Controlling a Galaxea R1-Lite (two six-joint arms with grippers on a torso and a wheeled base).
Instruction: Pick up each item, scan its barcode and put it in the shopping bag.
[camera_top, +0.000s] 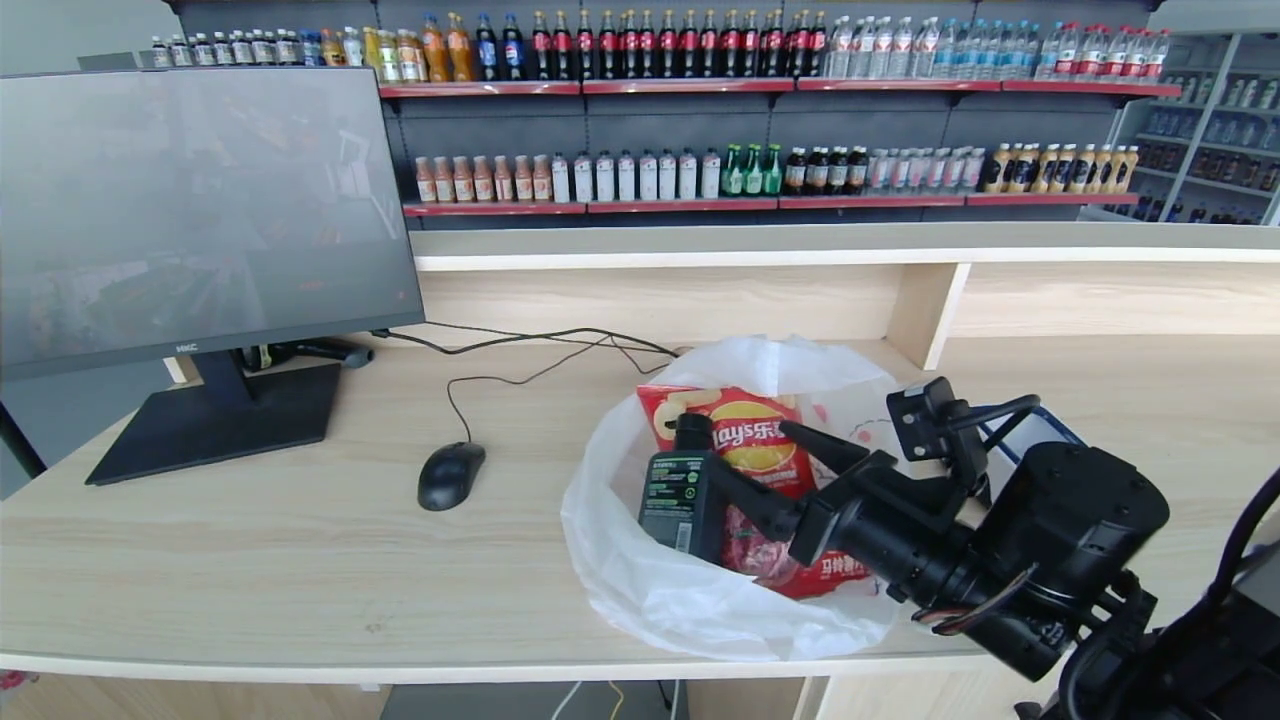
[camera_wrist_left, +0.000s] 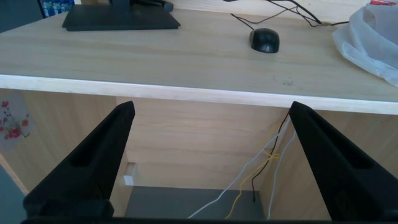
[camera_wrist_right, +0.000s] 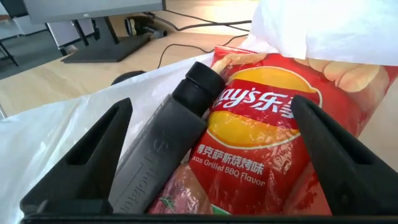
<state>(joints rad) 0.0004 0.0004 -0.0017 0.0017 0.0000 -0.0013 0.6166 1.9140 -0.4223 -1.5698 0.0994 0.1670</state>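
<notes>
Shopping bag (camera_top: 640, 570), white thin plastic, sits open on the counter (camera_top: 250, 560) right of the middle. Its crumpled rim hides the lower parts of what lies inside, and the right arm covers its right side. Inside, a red chips bag (camera_top: 765, 445) with a yellow emblem lies face up, its long axis running near to far. Its near end is partly behind the arm. Touching its left side, a black bottle (camera_top: 680, 495) lies along the same line with its cap pointing far. It carries a green-and-white label on the near part of its body.

The right end effector (camera_top: 747, 447) hangs over the bag's mouth, fingers spread apart above the bottle and chips and gripping nothing. The left end effector (camera_wrist_left: 211, 106) is low in front of the counter's near face, its fingers also wide apart and empty.

A blue-edged flat thing (camera_top: 1025, 420) right of the bag is mostly hidden and hard to make out. Left of the bag lies a black mouse (camera_top: 450, 476), and farther left stands a dark monitor (camera_top: 200, 200).
</notes>
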